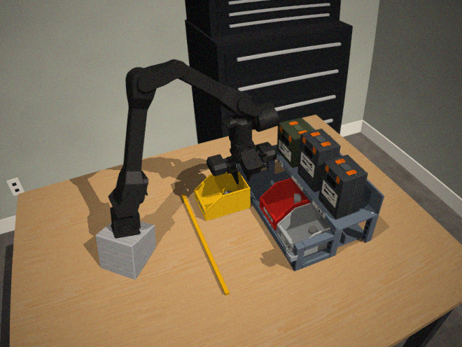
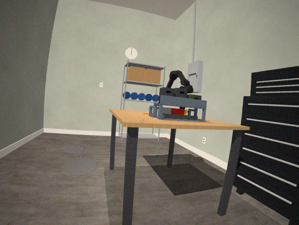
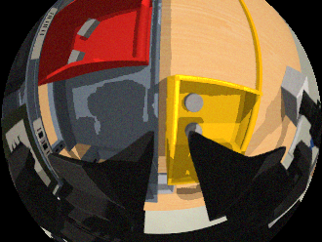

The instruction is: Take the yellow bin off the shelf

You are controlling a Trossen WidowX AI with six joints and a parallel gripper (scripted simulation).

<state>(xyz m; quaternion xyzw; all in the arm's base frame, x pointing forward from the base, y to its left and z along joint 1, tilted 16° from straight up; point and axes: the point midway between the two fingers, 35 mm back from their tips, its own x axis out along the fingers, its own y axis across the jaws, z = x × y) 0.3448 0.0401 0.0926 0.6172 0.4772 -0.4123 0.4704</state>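
The yellow open bin (image 1: pixel 227 204) (image 2: pixel 185 112) (image 3: pixel 220 111) stands upright on the table (image 1: pixel 149 298), just in front of the shelf (image 1: pixel 376 199) (image 2: pixel 183 101) (image 3: pixel 137 89). Two grey round parts show inside it in the wrist view, the upper one (image 3: pixel 193 102) whole and the lower one (image 3: pixel 196 128) partly behind a finger. My gripper (image 1: pixel 243 180) (image 3: pixel 171 136) is partly open and points down at the bin's shelf-side wall. One finger is over the bin's inside, the other on the shelf side, with the wall's rim between them. Fingertip contact cannot be told.
On the lower shelf are a red bin (image 1: pixel 276 203) (image 3: pixel 117 34) and a grey bin (image 1: pixel 298 222). A green box (image 1: pixel 285 136) and two dark boxes stand above. A yellow strip (image 1: pixel 205 246) (image 3: pixel 259 54) lies between the robot's base block (image 1: pixel 117 252) and the shelf.
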